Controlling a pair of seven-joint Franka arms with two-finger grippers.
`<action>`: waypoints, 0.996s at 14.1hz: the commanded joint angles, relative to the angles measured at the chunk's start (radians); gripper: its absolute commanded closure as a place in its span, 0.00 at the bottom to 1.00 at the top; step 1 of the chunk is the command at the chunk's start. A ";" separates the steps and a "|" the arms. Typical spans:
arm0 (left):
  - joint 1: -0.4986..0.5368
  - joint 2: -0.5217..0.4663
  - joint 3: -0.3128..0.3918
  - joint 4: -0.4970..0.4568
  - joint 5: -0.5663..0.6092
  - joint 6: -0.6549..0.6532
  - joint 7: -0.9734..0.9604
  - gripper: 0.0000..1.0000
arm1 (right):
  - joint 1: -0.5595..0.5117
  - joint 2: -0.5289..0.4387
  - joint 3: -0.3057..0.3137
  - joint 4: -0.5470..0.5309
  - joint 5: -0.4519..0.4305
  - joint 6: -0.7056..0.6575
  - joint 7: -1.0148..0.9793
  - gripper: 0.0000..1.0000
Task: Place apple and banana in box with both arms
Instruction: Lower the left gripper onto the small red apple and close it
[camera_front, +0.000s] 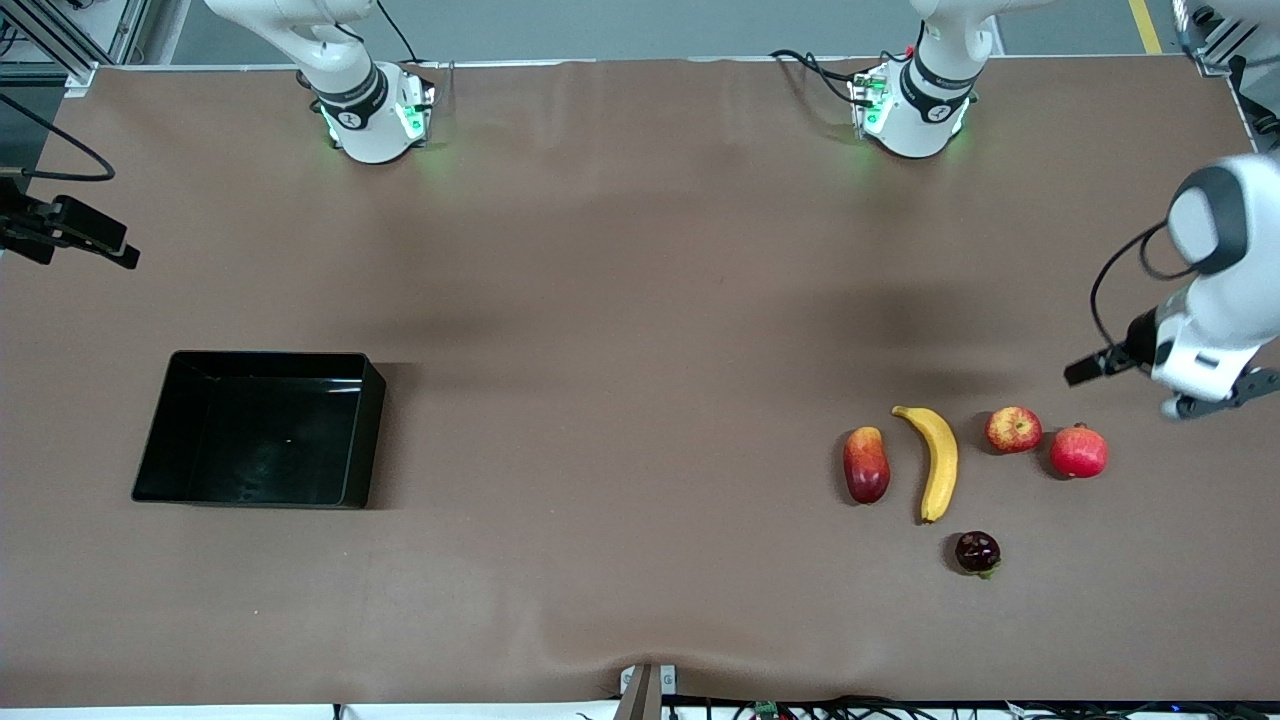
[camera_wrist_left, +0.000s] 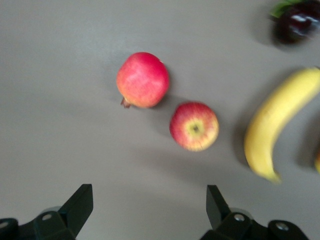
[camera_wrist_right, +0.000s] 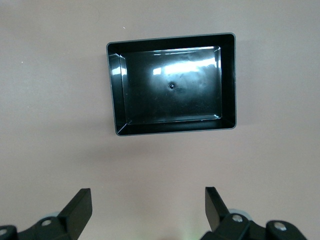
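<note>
The apple (camera_front: 1013, 429) (camera_wrist_left: 194, 126), red with yellow patches, lies on the brown table toward the left arm's end. Beside it lies the long yellow banana (camera_front: 938, 462) (camera_wrist_left: 277, 125). The black box (camera_front: 370, 430) (camera_wrist_right: 227, 80) stands empty toward the right arm's end. My left gripper (camera_front: 1220, 395) (camera_wrist_left: 150, 195) hangs open over bare table beside the fruits, holding nothing. In the right wrist view my right gripper (camera_wrist_right: 148, 200) is open and empty above bare table, apart from the box.
A plain red round fruit (camera_front: 1079, 452) (camera_wrist_left: 143, 80) lies next to the apple. An elongated red-yellow fruit (camera_front: 866, 464) lies beside the banana. A dark purple fruit (camera_front: 977, 552) (camera_wrist_left: 295, 22) sits nearer the front camera. The arm bases (camera_front: 375, 125) (camera_front: 915, 120) stand along the table's farthest edge.
</note>
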 joint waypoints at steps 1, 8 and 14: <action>0.004 0.079 -0.006 0.049 0.031 0.036 -0.203 0.00 | -0.002 0.001 0.002 0.010 -0.007 -0.004 -0.007 0.00; -0.008 0.254 -0.014 0.180 0.020 0.078 -0.251 0.00 | -0.001 0.001 0.002 0.010 -0.007 -0.004 -0.007 0.00; -0.011 0.317 -0.034 0.197 0.020 0.122 -0.250 0.00 | -0.002 0.002 0.002 0.010 -0.007 -0.004 -0.007 0.00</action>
